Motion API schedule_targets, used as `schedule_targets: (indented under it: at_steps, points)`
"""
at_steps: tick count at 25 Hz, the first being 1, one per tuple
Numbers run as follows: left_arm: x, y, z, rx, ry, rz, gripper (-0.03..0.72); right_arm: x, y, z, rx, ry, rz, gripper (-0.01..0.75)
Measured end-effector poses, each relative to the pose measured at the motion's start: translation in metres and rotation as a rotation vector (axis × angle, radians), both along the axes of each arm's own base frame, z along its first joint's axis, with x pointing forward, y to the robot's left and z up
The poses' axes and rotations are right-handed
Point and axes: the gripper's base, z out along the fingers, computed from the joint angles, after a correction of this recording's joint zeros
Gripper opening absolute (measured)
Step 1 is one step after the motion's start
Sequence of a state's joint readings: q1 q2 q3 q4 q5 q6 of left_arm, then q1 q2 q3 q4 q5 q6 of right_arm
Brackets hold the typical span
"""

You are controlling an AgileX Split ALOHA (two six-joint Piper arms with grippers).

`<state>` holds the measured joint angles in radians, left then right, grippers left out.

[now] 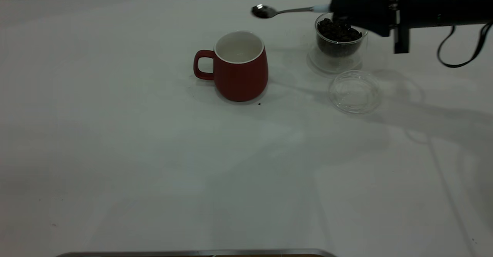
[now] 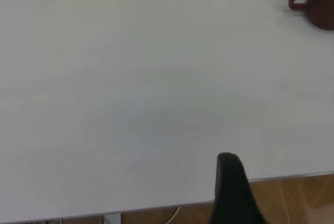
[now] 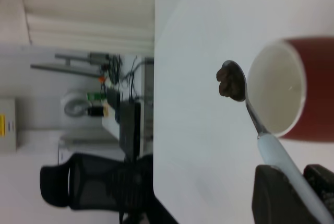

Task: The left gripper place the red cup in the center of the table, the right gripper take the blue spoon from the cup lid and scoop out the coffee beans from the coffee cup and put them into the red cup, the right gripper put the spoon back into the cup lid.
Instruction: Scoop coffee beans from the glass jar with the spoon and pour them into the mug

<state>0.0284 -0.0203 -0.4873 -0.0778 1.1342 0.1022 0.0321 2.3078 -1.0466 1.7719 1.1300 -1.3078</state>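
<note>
The red cup [image 1: 240, 74] stands upright near the middle of the table [image 1: 154, 153], handle to the left, white inside. My right gripper [image 1: 334, 8] is shut on the pale handle of the blue spoon [image 1: 292, 10] and holds it level in the air. The spoon's bowl lies between the coffee cup [image 1: 339, 45] and the red cup. In the right wrist view the spoon [image 3: 250, 114] carries coffee beans [image 3: 227, 80] beside the red cup's rim [image 3: 276, 88]. The coffee cup holds a heap of beans [image 1: 339, 29]. The cup lid [image 1: 354, 92] lies empty in front of it. My left gripper [image 2: 229, 174] hangs over the table's edge, far from the red cup [image 2: 318, 2].
One stray dark bean [image 1: 259, 103] lies on the table just in front of the red cup. A metal edge [image 1: 192, 253] runs along the near side of the table. The right arm's black cable [image 1: 460, 52] loops down at the far right.
</note>
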Motion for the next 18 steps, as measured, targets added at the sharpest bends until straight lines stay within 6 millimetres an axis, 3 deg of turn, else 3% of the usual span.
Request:
schedule_targets:
  at_steps: [5,10,18]
  points:
    - [0.0,0.0,0.0,0.0,0.0,0.0,0.533,-0.005,0.022,-0.004,-0.049,0.009,0.045,0.106]
    - [0.0,0.0,0.0,0.0,0.0,0.0,0.533,0.005,0.038,-0.003,-0.13,-0.043,0.063,0.106]
    - [0.0,0.0,0.0,0.0,0.0,0.0,0.533,0.018,0.039,-0.003,-0.26,-0.197,0.086,0.106]
